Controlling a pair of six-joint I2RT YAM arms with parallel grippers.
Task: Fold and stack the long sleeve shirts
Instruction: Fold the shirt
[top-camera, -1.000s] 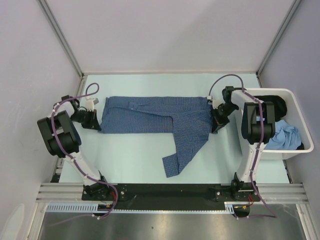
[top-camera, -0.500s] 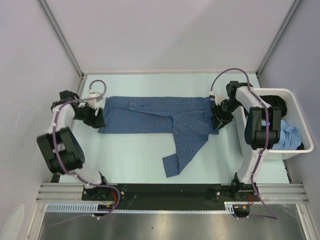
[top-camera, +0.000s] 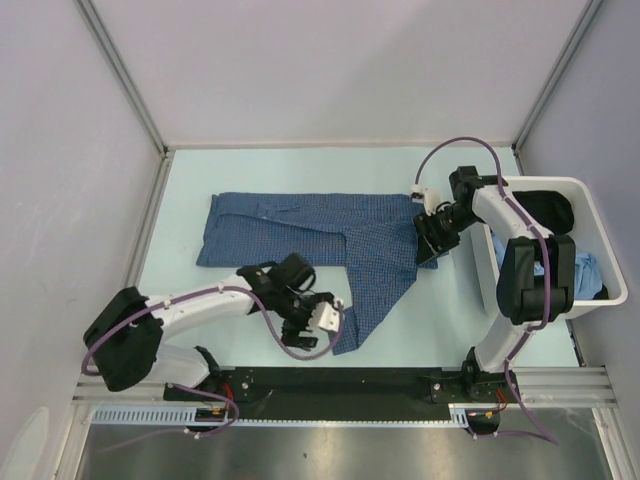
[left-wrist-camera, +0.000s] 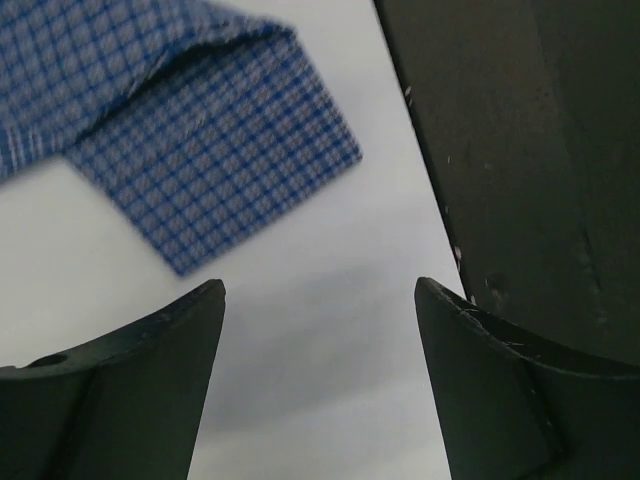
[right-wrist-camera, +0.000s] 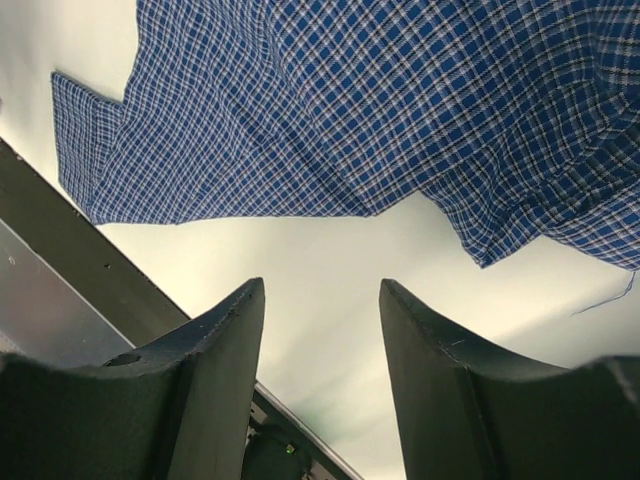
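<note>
1. the shirt (top-camera: 300, 232) lies flat across the middle of the table (top-camera: 260, 170). its body is narrowed into a long band running left to right.
2. one sleeve (top-camera: 378, 285) is not yet tucked in. it trails off the band toward the near edge and ends in a cuff (left-wrist-camera: 215, 165).
3. the left gripper (top-camera: 325, 315) hovers just beside that cuff with its jaws wide. the wrist view shows only bare table between them, so it holds nothing.
4. the right gripper (top-camera: 430, 235) sits at the right end of the band. its jaws are parted and hold nothing; the cloth lies beyond the fingertips.
5. judged from this, the first fold looks about half done. the sleeve has to come onto the band, and the band then needs folding across into a compact packet.
6. no stack shows anywhere on the table. the bin (top-camera: 540, 181) at the right holds a dark cloth (top-camera: 545, 205) and a light-blue cloth (top-camera: 590, 275), probably garments waiting their turn, though i cannot tell what they are.
7. the second sleeve is not visible, perhaps folded inside the band.
8. the collar is hard to pick out, and the right arm covers the band's far right corner.
9. the left wrist view is blurred, so whether the fingertips touch the table is unclear.
</note>
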